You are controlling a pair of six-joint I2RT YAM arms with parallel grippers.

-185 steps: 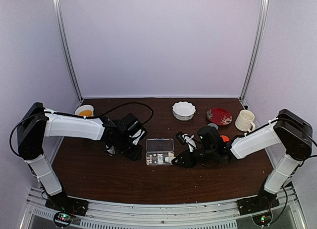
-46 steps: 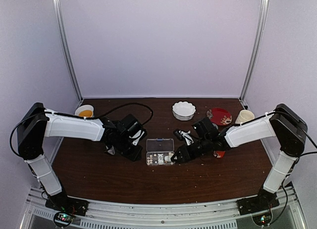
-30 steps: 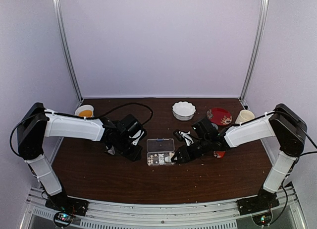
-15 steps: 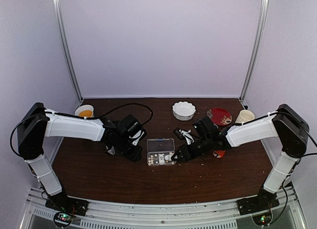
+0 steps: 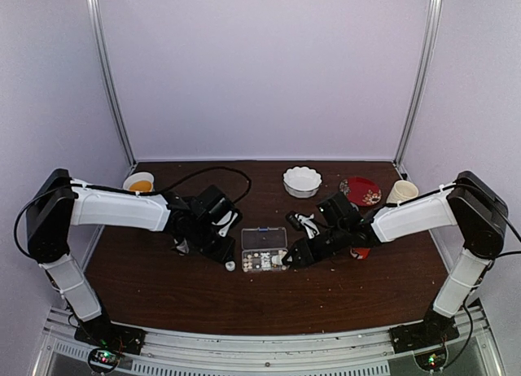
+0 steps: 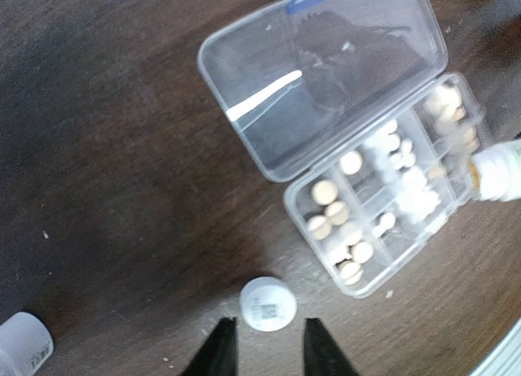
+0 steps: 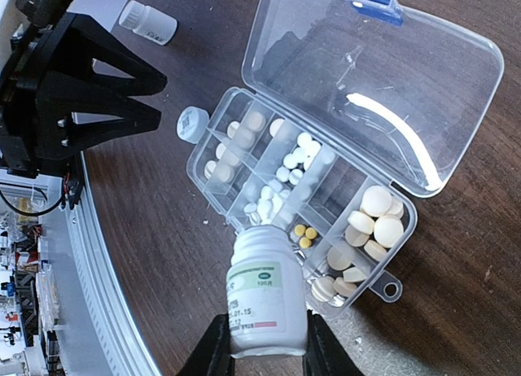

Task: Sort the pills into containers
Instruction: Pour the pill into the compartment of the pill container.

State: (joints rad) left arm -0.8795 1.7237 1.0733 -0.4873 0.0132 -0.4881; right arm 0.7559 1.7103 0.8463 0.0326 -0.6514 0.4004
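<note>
Just off the pill organizer's [image 5: 264,238] 8 o'clock corner, a white cap [image 5: 230,266] lies on the table [image 5: 163,299], where half a second ago the top view showed only bare wood. The left arm's wrist has shifted slightly since then, while the right arm and the organizer sit as before. From above, the left gripper's [image 6: 269,339] fingertips are hidden under its own wrist. Its wrist camera shows them parted with nothing held, the cap lying just beyond the tips at their 12 o'clock. A second small bottle [image 6: 23,343] is cut off at that view's 8 o'clock corner. The organizer stands open, its lid laid back toward 12 o'clock, with pills [image 7: 293,160] in several compartments. At its 3 o'clock side the right arm reaches in low. The right gripper [image 7: 267,323] clamps a white bottle [image 7: 267,299], which is tipped toward the middle compartments. The bottle's mouth faces away from the camera, so whether anything is pouring cannot be told.
</note>
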